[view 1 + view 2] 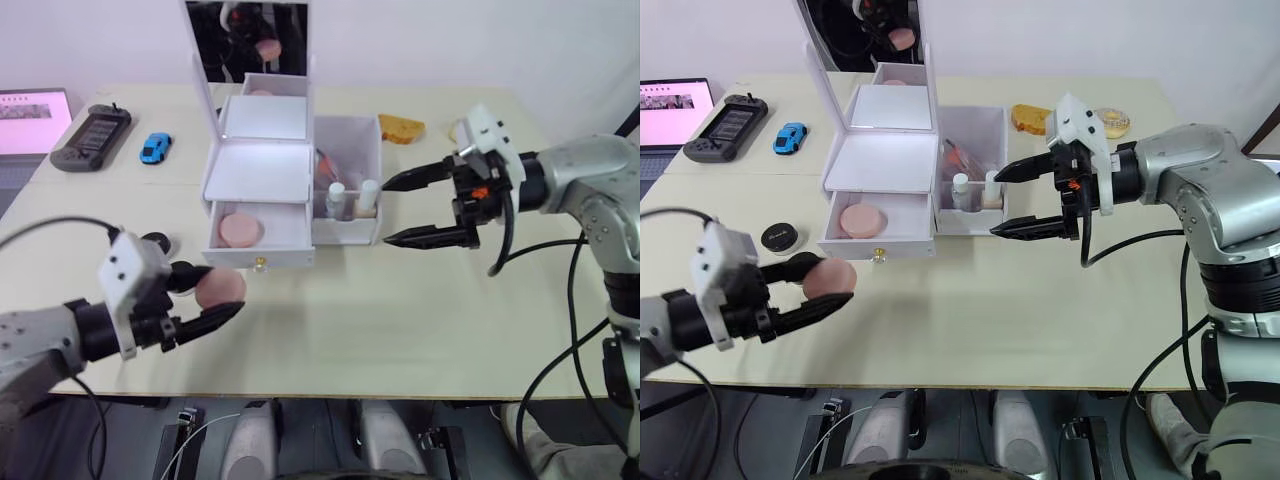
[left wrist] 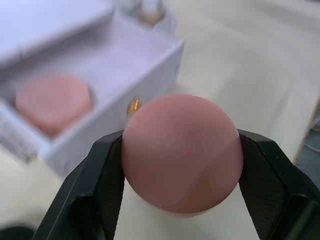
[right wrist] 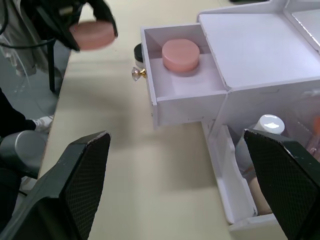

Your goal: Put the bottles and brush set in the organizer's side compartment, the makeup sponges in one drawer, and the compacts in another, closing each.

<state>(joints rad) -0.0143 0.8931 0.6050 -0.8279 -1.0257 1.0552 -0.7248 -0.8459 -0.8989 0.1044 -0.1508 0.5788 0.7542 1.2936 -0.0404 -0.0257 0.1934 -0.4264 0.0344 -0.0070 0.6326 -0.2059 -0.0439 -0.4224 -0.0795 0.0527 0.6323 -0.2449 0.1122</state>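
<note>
On the surface [image 1: 400,320], the organizer [image 1: 262,172] has its lower drawer [image 1: 262,226] pulled out with one makeup sponge [image 1: 240,229] inside, so the second sponge [image 1: 219,289] should go flat beside it before any closing push. Left jaws [image 1: 205,297] grip that sponge just before the drawer front, while right jaws [image 1: 408,208] hang spread and empty beside the side compartment [image 1: 349,180].

Silver-grey arms, white wrist camera blocks, black textured jaws, trailing black cables.

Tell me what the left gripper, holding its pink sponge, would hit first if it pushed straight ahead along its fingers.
Probably the front of the open drawer near its gold knob; the left gripper points just below it, depth being unclear.
</note>
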